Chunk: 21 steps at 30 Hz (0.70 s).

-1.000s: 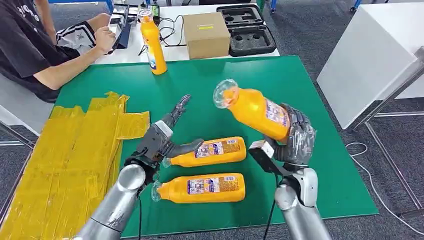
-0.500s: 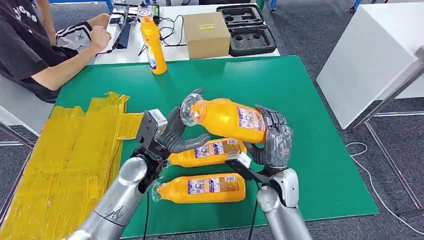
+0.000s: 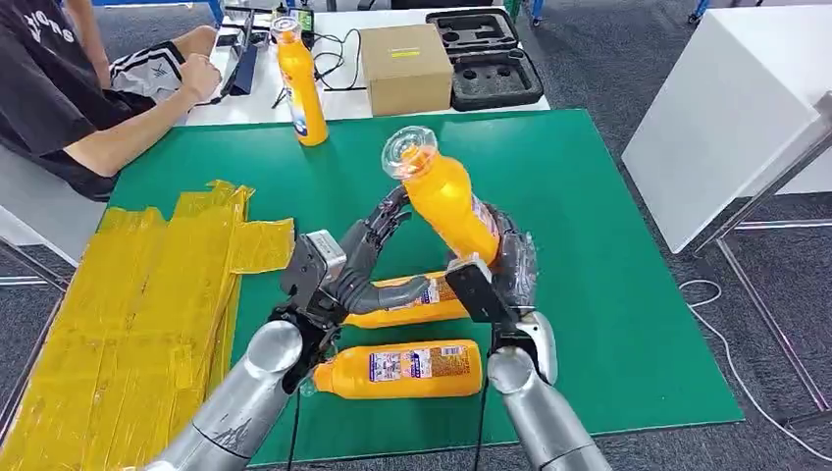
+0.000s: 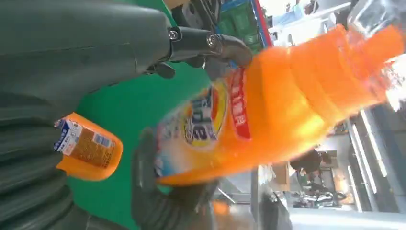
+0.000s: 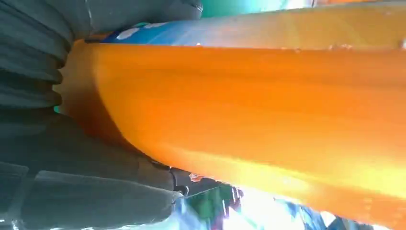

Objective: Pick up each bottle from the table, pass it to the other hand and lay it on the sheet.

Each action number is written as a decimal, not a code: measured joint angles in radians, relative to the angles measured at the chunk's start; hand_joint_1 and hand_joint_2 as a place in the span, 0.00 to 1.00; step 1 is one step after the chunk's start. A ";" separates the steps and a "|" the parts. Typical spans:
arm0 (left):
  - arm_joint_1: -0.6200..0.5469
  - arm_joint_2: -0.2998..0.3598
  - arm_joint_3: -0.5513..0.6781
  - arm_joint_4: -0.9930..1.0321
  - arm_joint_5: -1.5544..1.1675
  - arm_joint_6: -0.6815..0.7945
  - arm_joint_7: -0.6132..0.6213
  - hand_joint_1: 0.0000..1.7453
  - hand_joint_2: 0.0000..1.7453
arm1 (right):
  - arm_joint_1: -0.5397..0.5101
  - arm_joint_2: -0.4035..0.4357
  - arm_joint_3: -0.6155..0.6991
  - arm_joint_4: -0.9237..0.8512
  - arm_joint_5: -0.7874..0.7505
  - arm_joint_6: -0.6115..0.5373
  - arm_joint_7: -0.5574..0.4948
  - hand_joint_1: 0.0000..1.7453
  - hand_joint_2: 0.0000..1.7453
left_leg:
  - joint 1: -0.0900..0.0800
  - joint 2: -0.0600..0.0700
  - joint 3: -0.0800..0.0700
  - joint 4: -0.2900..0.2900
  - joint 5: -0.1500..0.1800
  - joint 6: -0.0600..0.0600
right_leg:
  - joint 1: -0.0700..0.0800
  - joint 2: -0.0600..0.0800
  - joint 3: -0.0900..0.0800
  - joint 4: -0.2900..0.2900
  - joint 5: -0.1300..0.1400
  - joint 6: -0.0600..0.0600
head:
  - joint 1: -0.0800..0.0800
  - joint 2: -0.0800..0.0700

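Observation:
My right hand [image 3: 502, 267] grips an orange bottle [image 3: 448, 203] by its lower body, tilted with the clear cap up and away from me. That bottle [image 5: 263, 105] lies against the right hand [image 5: 72, 167] in the right wrist view. My left hand [image 3: 355, 260] is open just beside it, fingers [image 3: 389, 211] spread toward its neck. In the left wrist view the held bottle [image 4: 268, 110] sits between the left hand's fingers [image 4: 225, 47] and thumb; contact is unclear. Two more orange bottles lie on the green mat [image 3: 608, 294]: one [image 3: 410, 302] under both hands, one [image 3: 397, 369] nearer me. The yellow sheet [image 3: 137, 304] lies at the left.
Another orange bottle [image 3: 299, 83] stands upright at the mat's far edge. Behind it are a cardboard box [image 3: 404, 67] and a black foam tray [image 3: 486, 54]. A person [image 3: 69, 88] sits at the far left. A white cabinet [image 3: 726, 108] stands to the right.
My right hand has swung the held bottle from lying across to nearly upright, cap up, and drawn closer to the left hand. The left hand's fingers have lifted alongside the bottle.

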 measured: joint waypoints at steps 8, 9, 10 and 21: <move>0.002 0.003 -0.004 -0.007 0.000 0.009 0.000 0.00 1.00 | -0.042 -0.016 0.034 0.038 -0.078 0.089 0.000 1.00 1.00 | 0.000 0.000 0.000 0.000 0.000 0.000 | 0.000 0.000 0.000 0.000 0.000 0.000 | 0.000 0.000; 0.003 0.003 -0.004 -0.007 0.000 0.011 0.000 0.00 1.00 | -0.044 -0.016 0.039 0.043 -0.084 0.097 0.000 1.00 1.00 | 0.000 0.000 0.000 0.000 0.000 0.000 | 0.000 0.000 0.000 0.000 0.000 0.000 | 0.000 0.000; 0.005 0.003 -0.004 -0.007 0.000 0.012 0.000 0.00 1.00 | -0.046 -0.017 0.046 0.047 -0.086 0.103 0.000 1.00 1.00 | 0.000 0.000 0.000 0.000 0.000 0.000 | 0.000 0.000 0.000 0.000 0.000 0.000 | 0.000 0.000; 0.023 0.004 0.003 -0.007 0.003 0.015 -0.005 0.00 1.00 | -0.047 -0.021 0.094 0.069 -0.055 0.082 -0.019 1.00 1.00 | 0.000 0.000 0.000 0.000 0.000 0.000 | 0.000 0.000 0.000 0.000 0.000 0.000 | 0.000 0.000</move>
